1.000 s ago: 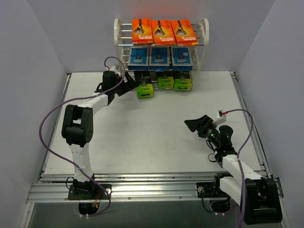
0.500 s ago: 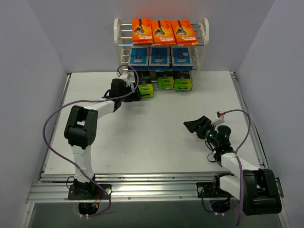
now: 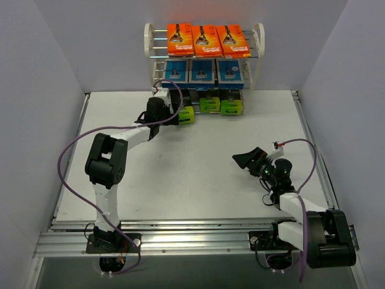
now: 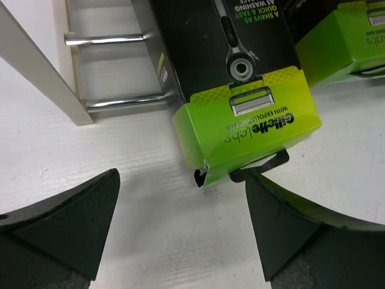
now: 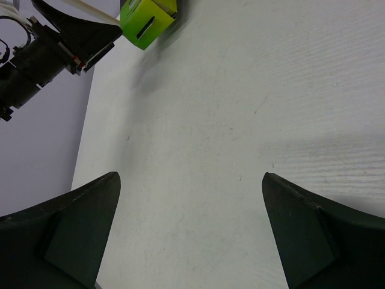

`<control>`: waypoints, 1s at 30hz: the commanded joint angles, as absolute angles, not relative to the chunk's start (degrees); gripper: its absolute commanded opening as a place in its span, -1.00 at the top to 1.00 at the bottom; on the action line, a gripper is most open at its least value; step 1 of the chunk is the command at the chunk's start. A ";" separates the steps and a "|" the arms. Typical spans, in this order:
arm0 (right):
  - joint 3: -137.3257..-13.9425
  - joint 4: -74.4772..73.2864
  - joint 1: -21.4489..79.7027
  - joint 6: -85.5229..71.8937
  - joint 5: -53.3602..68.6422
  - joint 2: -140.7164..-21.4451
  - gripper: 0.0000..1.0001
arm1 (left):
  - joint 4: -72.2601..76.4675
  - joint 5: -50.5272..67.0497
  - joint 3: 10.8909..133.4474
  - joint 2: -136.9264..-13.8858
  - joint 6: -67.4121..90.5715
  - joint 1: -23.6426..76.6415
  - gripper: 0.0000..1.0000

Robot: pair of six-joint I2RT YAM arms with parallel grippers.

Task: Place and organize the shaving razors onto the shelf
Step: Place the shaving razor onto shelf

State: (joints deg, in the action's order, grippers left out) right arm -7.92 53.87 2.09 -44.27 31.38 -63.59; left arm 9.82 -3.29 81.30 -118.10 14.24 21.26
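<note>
Left hand (image 4: 181,183), right hand (image 5: 191,180), both splayed

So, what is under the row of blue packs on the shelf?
Three black-and-lime-green boxes stand side by side at the bottom of the shelf, the left one sticking out farther. Their back parts are covered by the blue packs above.

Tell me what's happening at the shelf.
The left tool stands open in front of the leftmost green-and-black box, not gripping it; that box juts out from the shelf further than its two neighbours. Orange cards fill the top tier, blue packs the middle. The right tool hangs open over the table, empty.
</note>
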 commanded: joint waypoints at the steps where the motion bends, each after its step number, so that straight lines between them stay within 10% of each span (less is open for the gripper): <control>1: -8.17 58.09 1.41 -42.89 32.08 -64.60 -1.00 | 12.30 -6.94 84.55 -119.97 12.83 21.53 -0.88; 14: -7.30 63.01 1.14 -43.42 32.69 -69.61 -1.00 | 23.20 -0.80 76.73 -116.28 11.09 21.80 -0.96; 19: -7.12 63.28 1.05 -43.42 32.70 -69.44 -1.00 | 23.46 4.92 77.44 -117.69 8.44 21.88 -0.34; 30: -7.47 62.58 0.53 -42.71 32.96 -69.79 -1.00 | 22.67 5.28 80.24 -121.02 4.48 22.50 -0.11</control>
State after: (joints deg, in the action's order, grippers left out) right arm -7.09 59.51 1.06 -43.57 31.79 -69.91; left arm 20.78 4.84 77.34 -119.87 6.72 22.13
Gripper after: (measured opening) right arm 0.998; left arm 0.564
